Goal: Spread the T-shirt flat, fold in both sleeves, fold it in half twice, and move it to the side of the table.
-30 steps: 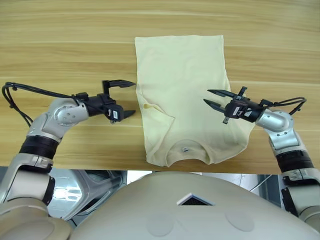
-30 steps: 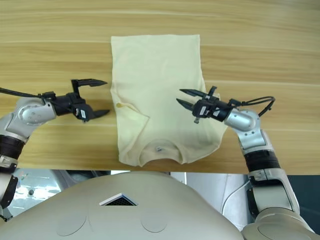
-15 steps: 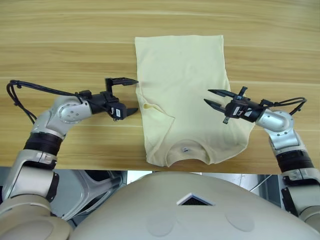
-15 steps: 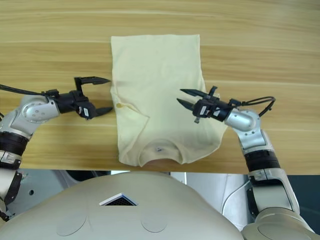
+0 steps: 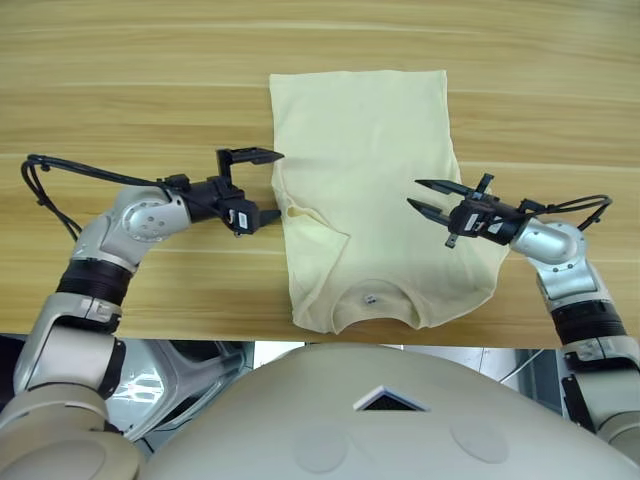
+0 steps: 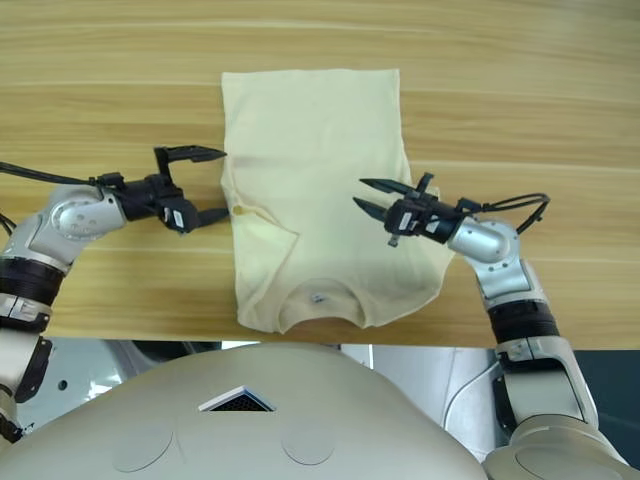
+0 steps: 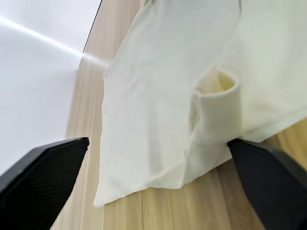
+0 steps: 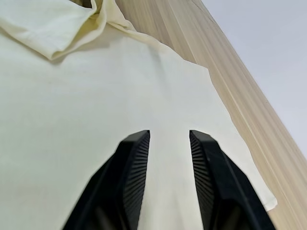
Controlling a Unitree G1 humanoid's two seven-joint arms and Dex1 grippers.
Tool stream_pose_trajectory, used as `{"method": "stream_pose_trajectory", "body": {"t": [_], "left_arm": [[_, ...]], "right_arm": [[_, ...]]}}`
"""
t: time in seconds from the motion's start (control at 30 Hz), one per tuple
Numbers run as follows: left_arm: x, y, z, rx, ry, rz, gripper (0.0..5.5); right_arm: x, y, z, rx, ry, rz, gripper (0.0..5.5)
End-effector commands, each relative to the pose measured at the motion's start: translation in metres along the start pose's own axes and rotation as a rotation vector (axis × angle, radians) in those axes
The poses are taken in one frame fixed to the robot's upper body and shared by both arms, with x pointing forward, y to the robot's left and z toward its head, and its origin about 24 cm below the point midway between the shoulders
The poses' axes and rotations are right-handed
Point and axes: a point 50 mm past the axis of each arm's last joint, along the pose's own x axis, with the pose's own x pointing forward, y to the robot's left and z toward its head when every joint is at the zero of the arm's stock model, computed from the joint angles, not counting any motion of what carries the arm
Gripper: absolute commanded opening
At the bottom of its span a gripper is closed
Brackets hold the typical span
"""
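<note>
The T-shirt (image 5: 370, 170) was laid at the desk's (image 5: 120, 80) near edge, left sleeve folded in. The left gripper (image 5: 278, 184) was held open at its left edge, the right gripper (image 5: 414, 193) open above it.

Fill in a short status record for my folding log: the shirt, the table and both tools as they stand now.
T-shirt: pale yellow, lying lengthwise on the table, collar toward the robot, not yet folded in half
left sleeve: looks folded in over the body
left tool: open, at the shirt's left edge
right tool: open, over the shirt's right side
surface: light wood
</note>
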Motion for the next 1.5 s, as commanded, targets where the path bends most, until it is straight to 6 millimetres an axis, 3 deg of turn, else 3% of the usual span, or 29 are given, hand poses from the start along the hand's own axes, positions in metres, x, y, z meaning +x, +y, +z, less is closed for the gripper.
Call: {"method": "stream_pose_trajectory", "body": {"t": [0.03, 0.57, 0.8, 1.0, 1.13, 1.27, 1.5], "left_arm": [[0.004, 0.007, 0.002, 0.031, -0.015, 0.012, 5.38], [0.008, 0.000, 0.002, 0.030, -0.014, -0.019, 5.38], [0.017, 0.015, 0.002, 0.013, -0.050, 0.082, 5.38], [0.025, 0.021, -0.009, -0.008, -0.012, 0.127, 5.38], [0.026, 0.012, -0.023, 0.019, 0.082, 0.076, 5.38], [0.028, 0.008, -0.023, 0.022, 0.077, 0.073, 5.38], [0.022, 0.027, -0.019, -0.008, 0.020, 0.242, 5.38]], "right_arm": [[0.002, -0.003, 0.000, -0.013, 0.007, -0.005, 1.55], [0.004, -0.004, -0.002, -0.013, 0.009, -0.009, 1.55], [0.006, -0.003, -0.003, -0.011, 0.012, -0.010, 1.55], [0.009, -0.002, -0.005, -0.008, 0.020, -0.010, 1.55], [0.009, -0.002, -0.005, -0.009, 0.023, -0.011, 1.55], [0.009, -0.002, -0.006, -0.009, 0.025, -0.013, 1.55], [0.009, -0.003, -0.006, -0.008, 0.025, -0.015, 1.55]]}}
